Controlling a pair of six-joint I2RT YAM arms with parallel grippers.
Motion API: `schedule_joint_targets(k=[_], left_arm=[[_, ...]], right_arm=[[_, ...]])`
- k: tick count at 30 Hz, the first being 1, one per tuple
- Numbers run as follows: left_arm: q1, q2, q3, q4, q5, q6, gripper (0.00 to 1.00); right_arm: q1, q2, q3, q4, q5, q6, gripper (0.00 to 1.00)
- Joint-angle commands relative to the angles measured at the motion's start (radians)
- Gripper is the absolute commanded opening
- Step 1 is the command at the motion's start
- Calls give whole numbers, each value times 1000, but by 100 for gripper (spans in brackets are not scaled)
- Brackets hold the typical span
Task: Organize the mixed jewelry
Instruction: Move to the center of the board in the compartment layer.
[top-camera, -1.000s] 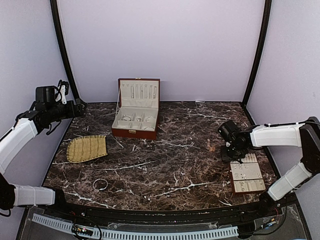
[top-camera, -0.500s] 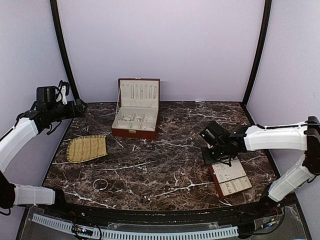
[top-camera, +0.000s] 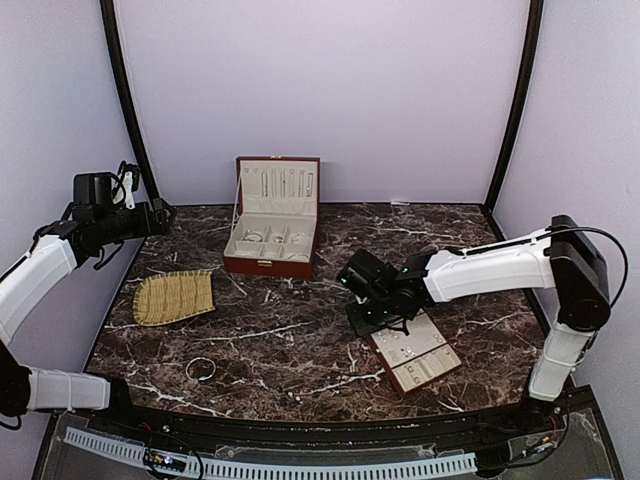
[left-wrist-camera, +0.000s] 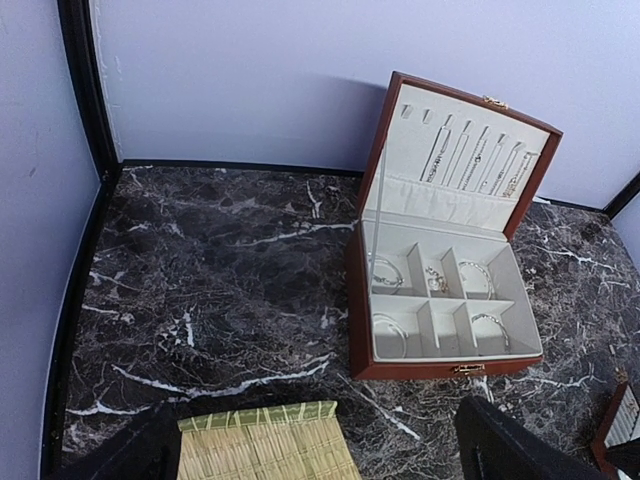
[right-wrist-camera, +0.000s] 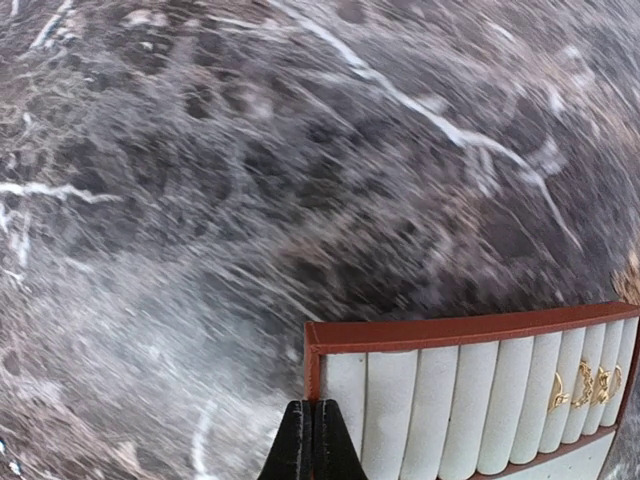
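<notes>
Closed right gripper at a corner of the cream slotted tray.
Fingers pressed together, the tray's thin brown rim pinched between them, tips on the rim at its corner. Beyond, thin bangle hoop flat on the dark white-veined marble table, front left, well apart from both arms. Left gripper spread wide and empty, raised by the lilac wall.

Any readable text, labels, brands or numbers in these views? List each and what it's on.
No readable text in any view.
Jewelry box: no label or brand showing.
Slotted tray: no lettering showing.
Small electronics at the near table edge: too small to read.
</notes>
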Motion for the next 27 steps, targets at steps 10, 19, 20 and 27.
schedule_joint_targets(k=[10, 19, 20, 27], left_arm=[[0, 30, -22, 0, 49, -25, 98], [-40, 20, -47, -30, -49, -128, 96], [-46, 6, -64, -39, -53, -157, 96], [-148, -116, -231, -221, -158, -387, 91]], right_arm=[[25, 188, 194, 94, -47, -61, 0], [22, 126, 181, 133, -60, -83, 35], [20, 109, 174, 140, -58, -89, 37], [-91, -117, 1, 266, -76, -139, 45]])
